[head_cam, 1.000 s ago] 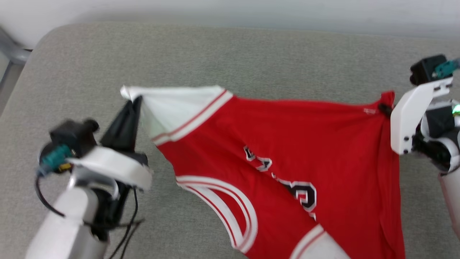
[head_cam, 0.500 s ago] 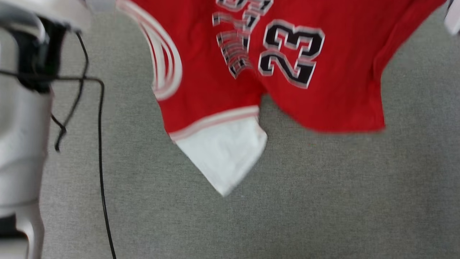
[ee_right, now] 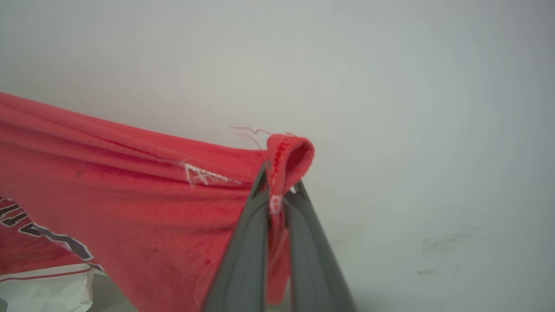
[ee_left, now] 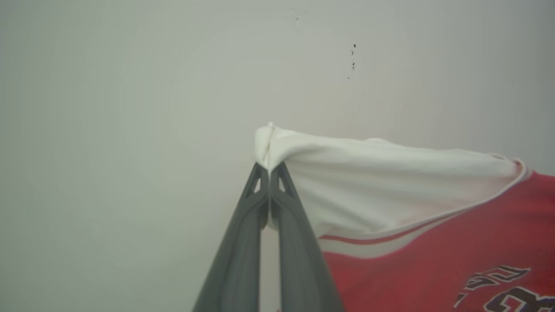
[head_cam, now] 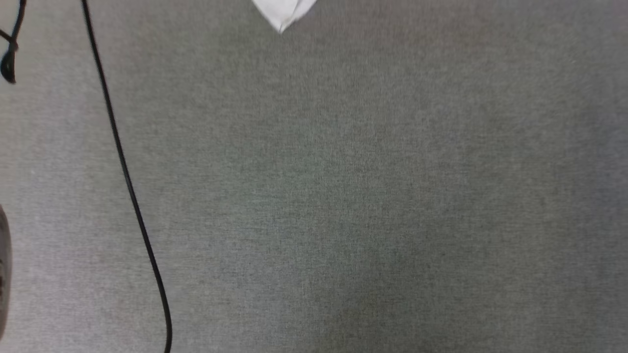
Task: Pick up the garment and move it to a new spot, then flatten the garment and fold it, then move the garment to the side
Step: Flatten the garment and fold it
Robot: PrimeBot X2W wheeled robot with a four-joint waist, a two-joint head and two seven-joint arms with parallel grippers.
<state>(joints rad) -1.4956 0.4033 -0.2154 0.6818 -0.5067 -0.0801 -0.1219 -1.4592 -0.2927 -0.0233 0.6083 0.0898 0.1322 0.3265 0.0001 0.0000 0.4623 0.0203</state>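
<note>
Left tool (ee_left: 269, 173) is clamped on a white sleeve corner of the red jersey (ee_left: 433, 242), and right tool (ee_right: 277, 195) pinches a red hem corner. The jersey hangs stretched between them, its other white sleeve tip (head_cam: 283, 12) dangling over the grey bench (head_cam: 343, 196). Pick-up looks done; laying down, flattening, folding and shifting aside remain.

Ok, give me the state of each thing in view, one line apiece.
garment: held up, stretched between both grippers.
left gripper: shut on the garment's white sleeve.
right gripper: shut on the garment's red corner.
cable: slack, hanging loose.
</note>
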